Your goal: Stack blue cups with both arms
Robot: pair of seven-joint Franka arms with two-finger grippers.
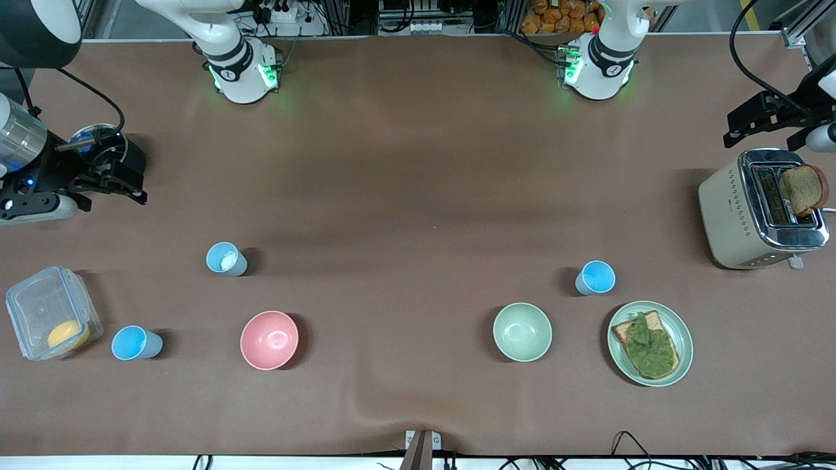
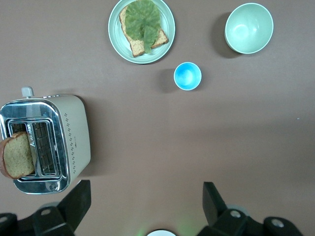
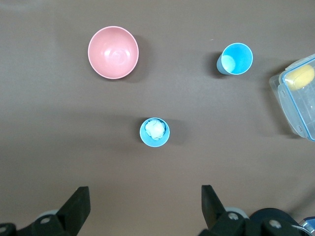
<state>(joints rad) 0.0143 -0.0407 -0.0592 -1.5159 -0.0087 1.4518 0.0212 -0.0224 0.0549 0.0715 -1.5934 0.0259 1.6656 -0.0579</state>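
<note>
Three light-blue cups stand upright on the brown table. One cup (image 1: 225, 259) (image 3: 154, 132) holds something white and crumpled. A second cup (image 1: 136, 343) (image 3: 236, 58) stands nearer the front camera, beside the clear container. The third cup (image 1: 595, 277) (image 2: 187, 76) stands toward the left arm's end, by the plate. My right gripper (image 1: 121, 177) (image 3: 143, 201) is open and empty, high over the right arm's end of the table. My left gripper (image 1: 737, 129) (image 2: 145, 196) is open and empty, high over the table beside the toaster.
A pink bowl (image 1: 269, 339) (image 3: 113, 52) and a pale green bowl (image 1: 522, 331) (image 2: 248, 28) sit near the front. A plate (image 1: 683, 329) (image 2: 114, 39) holds toast with lettuce. A toaster (image 1: 731, 215) (image 2: 74, 137) holds a bread slice. A clear container (image 1: 32, 307) (image 3: 295, 105) holds something yellow.
</note>
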